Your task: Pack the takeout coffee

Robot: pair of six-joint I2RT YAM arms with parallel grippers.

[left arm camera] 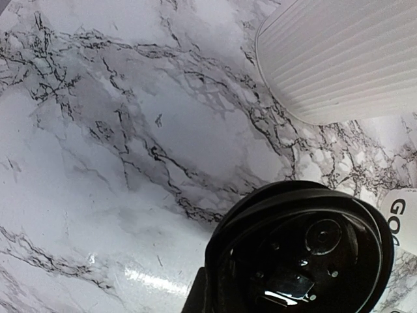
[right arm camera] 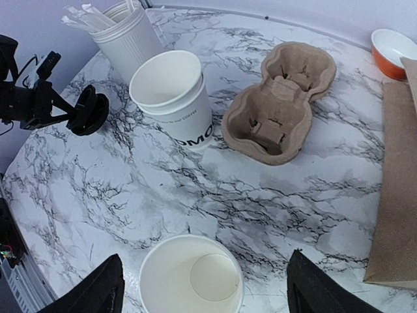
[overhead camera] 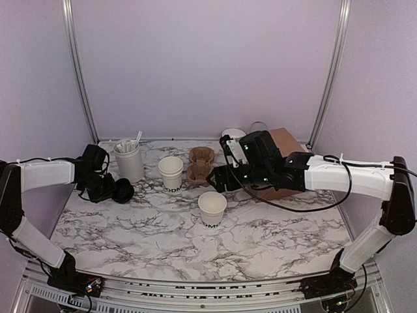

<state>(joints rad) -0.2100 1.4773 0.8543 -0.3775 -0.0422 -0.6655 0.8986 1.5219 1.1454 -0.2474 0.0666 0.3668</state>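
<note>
While our left claw (overhead camera: pixel 113 190) clamps the black lid (left arm camera: pixel 300 251) beside the ribbed canister (overhead camera: pixel 129 164), we hold our right claw (right arm camera: pixel 202 292) spread wide above the nearer lidless white cup (right arm camera: pixel 163 274) standing on the marble counter (overhead camera: pixel 273 228).

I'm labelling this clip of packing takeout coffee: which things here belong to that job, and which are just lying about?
Job: black lid; near cup; far cup; pulp tray; probably the paper bag.
Lying about: stick canister; orange bowl.
</note>
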